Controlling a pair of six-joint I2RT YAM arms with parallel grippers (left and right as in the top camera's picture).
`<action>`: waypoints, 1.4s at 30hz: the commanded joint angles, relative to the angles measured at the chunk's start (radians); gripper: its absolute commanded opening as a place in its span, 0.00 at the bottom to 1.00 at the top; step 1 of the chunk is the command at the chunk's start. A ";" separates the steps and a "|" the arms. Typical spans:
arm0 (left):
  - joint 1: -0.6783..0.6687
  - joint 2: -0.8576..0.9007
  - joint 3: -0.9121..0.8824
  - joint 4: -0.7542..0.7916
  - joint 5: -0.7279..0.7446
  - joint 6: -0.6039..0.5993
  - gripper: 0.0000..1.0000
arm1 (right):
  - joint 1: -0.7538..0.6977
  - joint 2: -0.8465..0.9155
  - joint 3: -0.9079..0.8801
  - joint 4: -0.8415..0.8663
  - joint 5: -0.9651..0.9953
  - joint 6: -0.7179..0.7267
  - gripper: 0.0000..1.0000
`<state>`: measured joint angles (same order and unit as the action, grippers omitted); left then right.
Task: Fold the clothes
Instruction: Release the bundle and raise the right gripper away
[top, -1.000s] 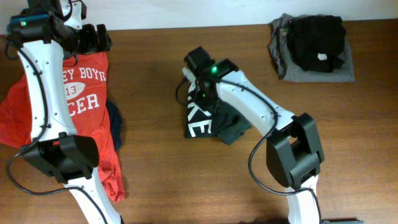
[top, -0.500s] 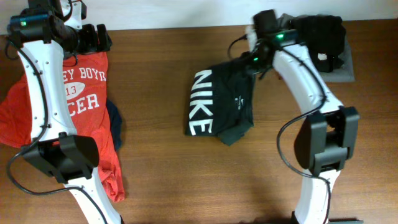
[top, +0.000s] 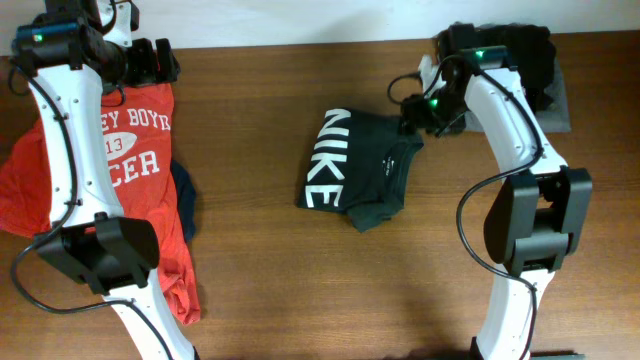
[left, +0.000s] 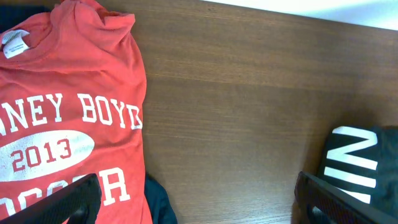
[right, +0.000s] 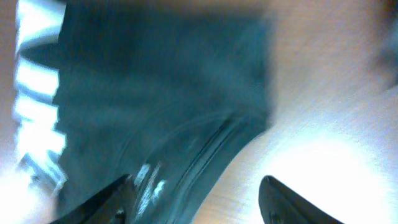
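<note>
The clothes, a dark blackish-green T-shirt (top: 368, 172) with white NIKE lettering (top: 328, 160), lie folded in a compact bundle mid-table. My right gripper (top: 416, 116) hovers at the shirt's upper right corner. In the blurred right wrist view its jaws (right: 199, 202) stand apart over the shirt's collar (right: 155, 112), which runs by the left finger (right: 115, 199); nothing is pinched. My left gripper (top: 165, 62) is far off at the back left. It is wide open (left: 196, 205) over bare wood, and the NIKE shirt (left: 367, 162) shows at the right edge.
A red T-shirt (top: 130, 150) with white soccer print lies at the left under the left arm, also in the left wrist view (left: 68, 93). A dark blue garment (top: 186, 200) peeks from under it. A grey folded garment (top: 555, 100) carrying a black one sits back right.
The right gripper swept from the shirt's left side to the right, dragging fabric across. It has since opened and the shirt has dropped flat. The left arm has not moved.
</note>
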<state>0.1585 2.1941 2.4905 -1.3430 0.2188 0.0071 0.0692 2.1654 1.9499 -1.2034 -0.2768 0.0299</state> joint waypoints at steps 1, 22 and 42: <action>0.002 0.019 -0.003 0.003 -0.006 0.016 0.99 | 0.061 -0.043 -0.005 -0.095 -0.160 0.032 0.66; 0.003 0.034 -0.003 -0.014 -0.007 0.016 0.99 | 0.274 -0.043 -0.338 -0.114 -0.025 0.104 0.42; 0.002 0.062 -0.003 -0.030 -0.007 0.016 0.99 | 0.219 -0.244 -0.204 -0.060 -0.025 0.138 0.49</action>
<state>0.1585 2.2158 2.4905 -1.3632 0.2184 0.0067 0.3214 2.0186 1.6833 -1.2648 -0.3115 0.1596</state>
